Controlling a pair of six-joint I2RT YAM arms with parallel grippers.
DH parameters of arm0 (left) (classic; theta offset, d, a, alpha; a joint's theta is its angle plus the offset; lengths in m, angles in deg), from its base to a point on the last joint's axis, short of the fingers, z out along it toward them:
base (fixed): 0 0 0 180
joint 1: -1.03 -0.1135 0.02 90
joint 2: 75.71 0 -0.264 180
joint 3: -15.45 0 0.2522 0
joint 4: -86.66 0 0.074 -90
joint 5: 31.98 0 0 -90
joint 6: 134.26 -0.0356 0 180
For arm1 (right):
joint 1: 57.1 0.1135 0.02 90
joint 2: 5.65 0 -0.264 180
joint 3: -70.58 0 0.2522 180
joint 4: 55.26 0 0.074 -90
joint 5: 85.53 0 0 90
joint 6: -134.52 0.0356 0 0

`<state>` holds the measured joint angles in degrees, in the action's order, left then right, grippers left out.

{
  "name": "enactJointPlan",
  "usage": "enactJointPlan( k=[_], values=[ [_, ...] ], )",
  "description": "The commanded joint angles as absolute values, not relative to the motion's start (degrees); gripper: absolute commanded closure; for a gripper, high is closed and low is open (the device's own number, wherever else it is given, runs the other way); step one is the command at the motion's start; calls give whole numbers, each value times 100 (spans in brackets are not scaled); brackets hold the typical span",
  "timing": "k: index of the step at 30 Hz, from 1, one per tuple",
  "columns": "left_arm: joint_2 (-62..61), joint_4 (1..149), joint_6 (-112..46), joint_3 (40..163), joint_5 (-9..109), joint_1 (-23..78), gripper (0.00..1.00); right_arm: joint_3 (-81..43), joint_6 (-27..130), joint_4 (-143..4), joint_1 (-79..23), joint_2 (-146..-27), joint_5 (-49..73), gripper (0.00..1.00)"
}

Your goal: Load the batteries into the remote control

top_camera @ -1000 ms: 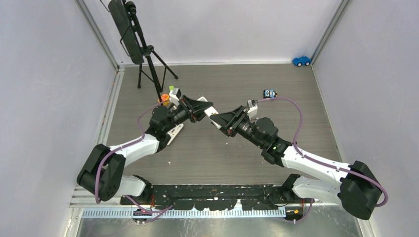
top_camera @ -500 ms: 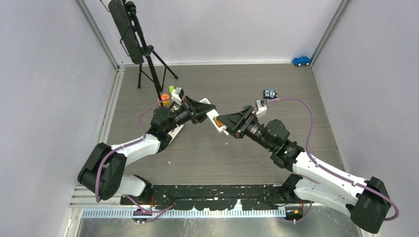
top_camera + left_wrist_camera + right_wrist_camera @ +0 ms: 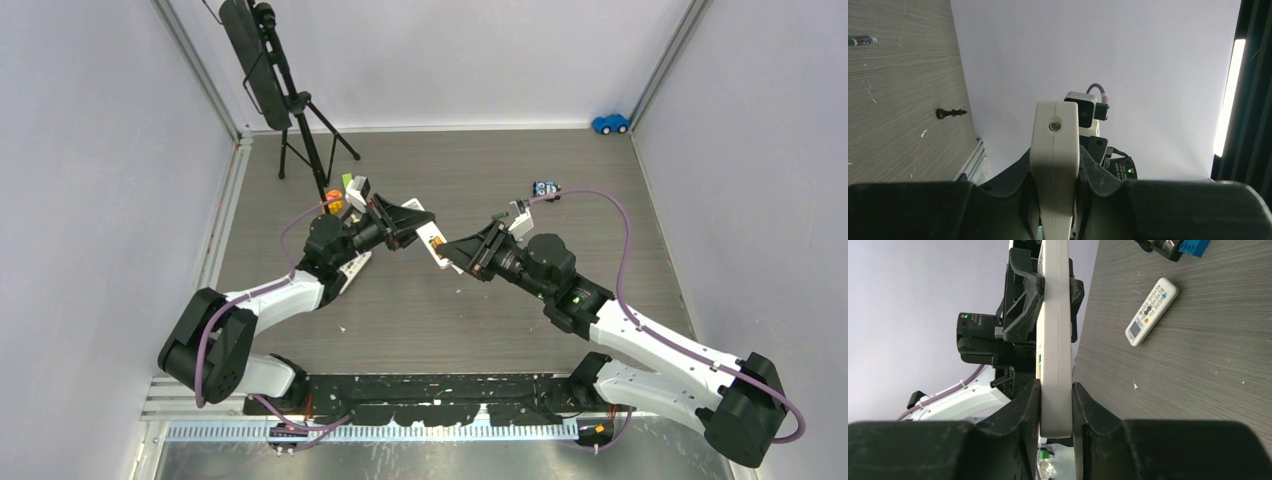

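Note:
A white remote control (image 3: 436, 246) is held in the air between both arms, with an orange-copper strip showing on its upper side. My left gripper (image 3: 416, 223) is shut on its far end; the remote (image 3: 1055, 160) stands edge-on between the jaws. My right gripper (image 3: 457, 256) is shut on its near end, and the remote (image 3: 1055, 365) runs up from my jaws to the left gripper (image 3: 1043, 290). One battery (image 3: 862, 40) lies on the floor at the upper left of the left wrist view.
A second white remote (image 3: 1151, 311) lies on the floor; it also shows under the left arm (image 3: 352, 270). A small black knob-like piece (image 3: 950, 113) lies on the floor. A tripod (image 3: 295, 105), a small toy (image 3: 545, 188) and a blue toy car (image 3: 610, 123) stand at the back.
The right arm's wrist and forearm have turned and shifted right, and the remote has moved slightly toward the front. The left gripper has stayed shut on it, and the right gripper has closed on it.

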<state>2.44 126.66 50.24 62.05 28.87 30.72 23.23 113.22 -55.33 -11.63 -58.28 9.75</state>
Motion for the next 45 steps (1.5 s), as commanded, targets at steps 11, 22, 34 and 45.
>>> enactJointPlan(
  k=[11,22,34,45],
  values=[
    [-103,12507,4387,6392,2788,3052,100,2000,10923,-5727,-1187,-5649,1005,30],
    [-631,12085,3711,6607,2320,3021,100,2335,11477,-3902,-1227,-6388,1983,32],
    [-1058,11419,3419,6786,1982,2857,60,2117,11247,-3674,-1270,-6631,2568,88],
    [-1120,11276,3541,6920,170,2230,37,1229,10323,-5111,-1621,-6720,4294,90]
  ],
)
